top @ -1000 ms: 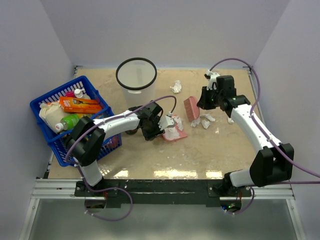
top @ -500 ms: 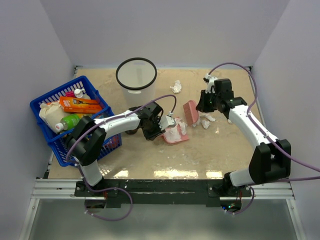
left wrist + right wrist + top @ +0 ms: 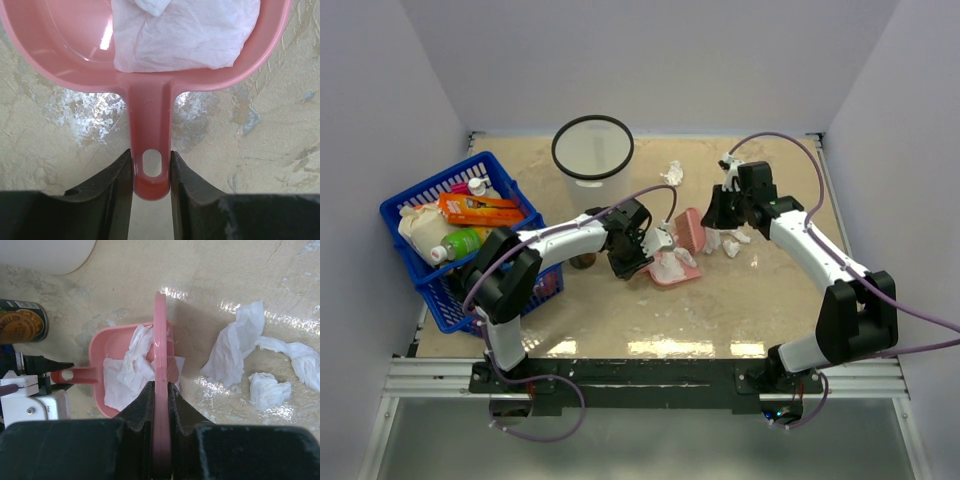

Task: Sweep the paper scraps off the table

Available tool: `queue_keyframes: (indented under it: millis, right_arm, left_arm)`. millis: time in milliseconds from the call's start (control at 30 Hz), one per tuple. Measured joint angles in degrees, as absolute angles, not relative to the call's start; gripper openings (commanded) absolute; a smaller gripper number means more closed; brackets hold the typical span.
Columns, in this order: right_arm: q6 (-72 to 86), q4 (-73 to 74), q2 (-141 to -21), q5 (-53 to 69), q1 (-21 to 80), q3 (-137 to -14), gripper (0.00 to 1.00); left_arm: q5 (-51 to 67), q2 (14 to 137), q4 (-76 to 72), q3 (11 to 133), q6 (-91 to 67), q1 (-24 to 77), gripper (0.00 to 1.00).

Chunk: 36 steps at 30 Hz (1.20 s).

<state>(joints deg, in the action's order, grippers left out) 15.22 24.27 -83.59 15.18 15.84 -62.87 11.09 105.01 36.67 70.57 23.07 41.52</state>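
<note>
Left gripper clamps the pink dustpan by its handle, right gripper pinches the pink sweeper; I judge us partway, with some paper scraps in the pan and several loose on the table beside it.

One pink dustpan and one pink brush. Four paper scraps lie loose on the bench: three close together, and one scrap apart near the single white bin. The paper inside the dustpan is too bunched to count. One dark can. One blue basket with at least four groceries.
</note>
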Motion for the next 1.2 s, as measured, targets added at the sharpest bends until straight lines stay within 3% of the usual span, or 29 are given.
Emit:
queue_keyframes:
  millis: [333, 667, 800, 1200]
  right_arm:
    - [14.66, 25.17, -82.81, 11.60, 15.77, -62.11, 0.00]
    - [11.27, 28.34, -82.17, 9.37, 15.88, -62.94, 0.00]
    - [9.52, 30.13, -82.17, 8.40, 16.12, -65.36, 0.00]
    - [7.90, 32.97, -82.08, 10.07, 19.25, -67.02, 0.00]
  left_arm:
    - [12.88, 105.91, 38.79, 72.58, 23.33, 41.52, 0.37]
    - [19.57, 104.33, 34.13, 67.16, 25.69, 41.23, 0.48]
    - [22.26, 104.09, 31.73, 65.34, 25.69, 41.04, 0.47]
    - [25.45, 103.37, 28.05, 64.12, 24.32, 40.88, 0.26]
